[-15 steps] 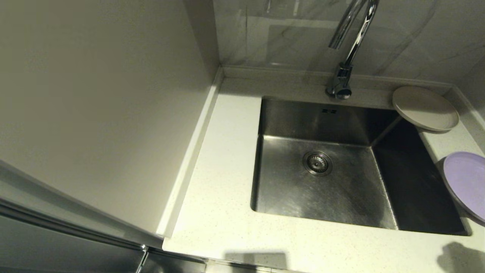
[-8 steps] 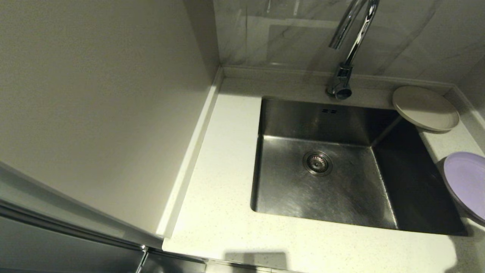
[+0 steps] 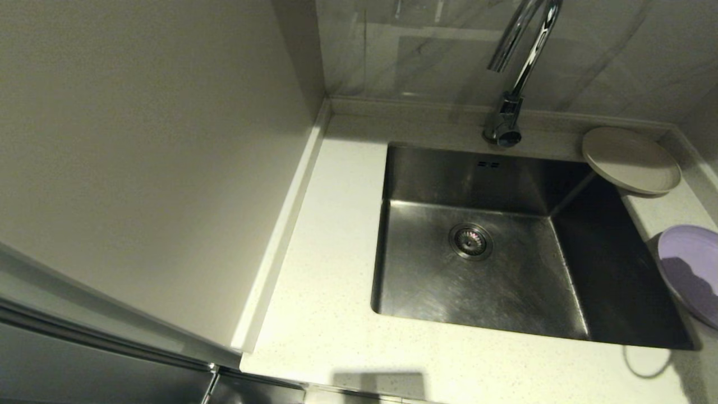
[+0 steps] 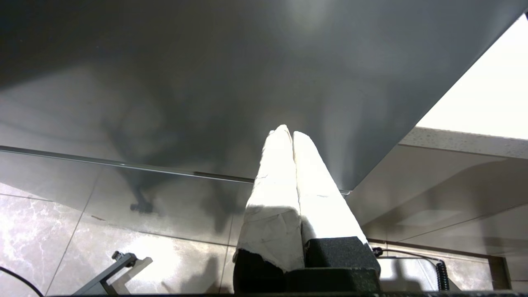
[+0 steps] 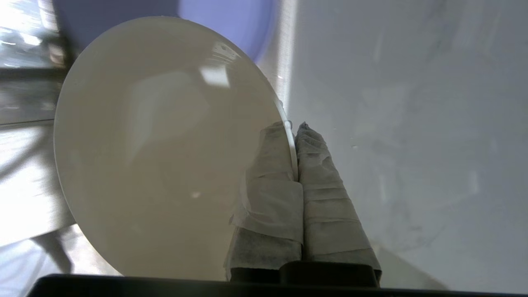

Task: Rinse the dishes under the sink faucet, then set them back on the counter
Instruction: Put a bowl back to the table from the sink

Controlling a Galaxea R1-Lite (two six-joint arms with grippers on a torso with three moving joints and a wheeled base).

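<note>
right wrist view shows the right gripper (image 5: pixel 296 150) clenched on the rim of the white bowl (image 5: pixel 165 148), the bowl's body spreading to one side of the fingers and the lilac plate (image 5: pixel 231 24) beyond it. in the head view a shadow now falls on that plate (image 3: pixel 693 272), absent 1 second ago, so the bowl seems to be coming down toward the counter. the left gripper (image 4: pixel 292 136) hangs parked, pinched shut on nothing.

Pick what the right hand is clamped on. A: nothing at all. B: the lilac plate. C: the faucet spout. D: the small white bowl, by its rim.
D: in the right wrist view the right hand is shut on the rim of the small white bowl, while the lilac plate lies on the counter beside the sink.
</note>
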